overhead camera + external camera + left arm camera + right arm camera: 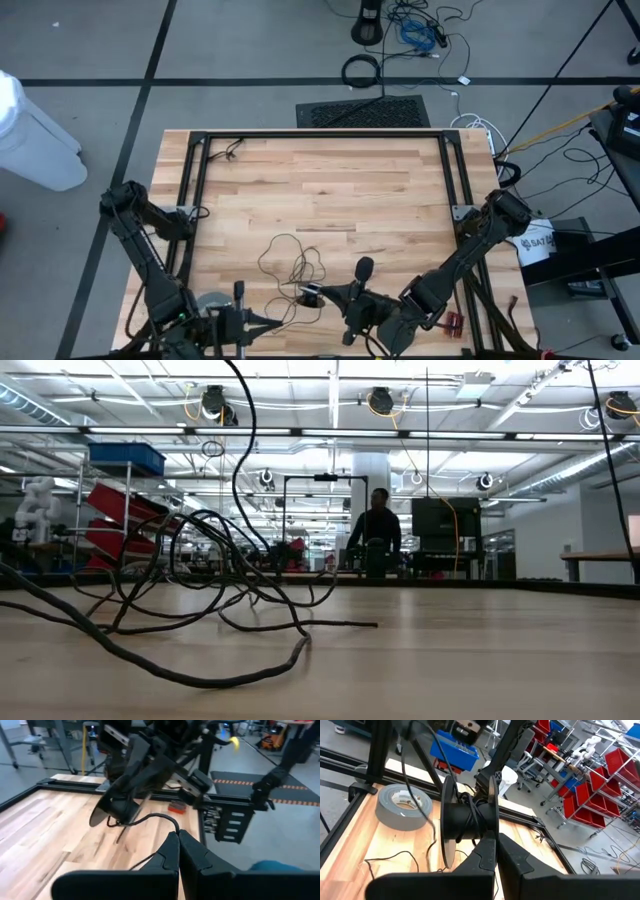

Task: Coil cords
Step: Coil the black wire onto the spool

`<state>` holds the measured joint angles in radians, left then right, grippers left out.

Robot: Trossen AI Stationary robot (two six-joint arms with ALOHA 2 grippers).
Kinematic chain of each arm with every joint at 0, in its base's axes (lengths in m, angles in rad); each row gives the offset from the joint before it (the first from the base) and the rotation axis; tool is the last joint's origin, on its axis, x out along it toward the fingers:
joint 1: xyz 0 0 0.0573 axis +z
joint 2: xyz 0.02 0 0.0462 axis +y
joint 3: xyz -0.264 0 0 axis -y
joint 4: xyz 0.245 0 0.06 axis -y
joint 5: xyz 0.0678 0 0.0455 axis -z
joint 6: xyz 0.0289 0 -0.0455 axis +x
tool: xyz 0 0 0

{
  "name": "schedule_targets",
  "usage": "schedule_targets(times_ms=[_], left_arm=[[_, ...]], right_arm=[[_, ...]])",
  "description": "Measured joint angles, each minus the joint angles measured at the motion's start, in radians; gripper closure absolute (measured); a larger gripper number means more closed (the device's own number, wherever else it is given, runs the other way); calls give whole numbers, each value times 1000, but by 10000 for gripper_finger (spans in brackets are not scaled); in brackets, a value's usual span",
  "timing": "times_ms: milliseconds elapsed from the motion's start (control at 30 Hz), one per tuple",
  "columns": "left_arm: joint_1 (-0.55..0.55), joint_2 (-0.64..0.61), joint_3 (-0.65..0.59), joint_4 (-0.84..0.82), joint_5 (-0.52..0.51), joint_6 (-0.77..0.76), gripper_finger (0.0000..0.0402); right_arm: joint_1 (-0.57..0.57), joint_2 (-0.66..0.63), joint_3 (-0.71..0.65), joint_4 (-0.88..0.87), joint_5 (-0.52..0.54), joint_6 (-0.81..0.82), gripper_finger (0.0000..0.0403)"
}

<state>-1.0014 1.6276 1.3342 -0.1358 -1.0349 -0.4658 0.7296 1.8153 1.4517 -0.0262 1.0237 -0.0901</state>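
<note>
Wood table, loose cord; both claws closed; person behind.

high: we look straight down | low: level across table | wrists: close | shared: cord, spool

A thin dark wire lay in loose loops across the wooden table, a person standing far behind.

white label beside the table's right edge, high view: dark letters "sat", the rest cut off; nothing else legible.
</note>
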Motion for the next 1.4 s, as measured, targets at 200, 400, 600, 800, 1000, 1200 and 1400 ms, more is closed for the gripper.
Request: schedule_targets(times_ms=[200,400,600,800,1000,1200,1400], left_arm=[[-50,0,0,11,-42,11,402],[-54,0,0,147,-77,122,402],[-13,0,0,233,-73,185,402],[53,35,0,268,0,185,402],[124,62,0,324,83,194,402],[168,67,0,340,119,194,401],[182,80,0,343,138,191,402]], right_arm=[[0,0,0,-4,0,8,403],[-5,0,0,-4,0,23,403],[-11,0,0,-1,1,36,403],[-22,0,0,-1,2,74,403],[-35,16,0,0,0,86,403],[-44,23,0,0,-6,86,403],[-43,24,0,0,-8,87,403]])
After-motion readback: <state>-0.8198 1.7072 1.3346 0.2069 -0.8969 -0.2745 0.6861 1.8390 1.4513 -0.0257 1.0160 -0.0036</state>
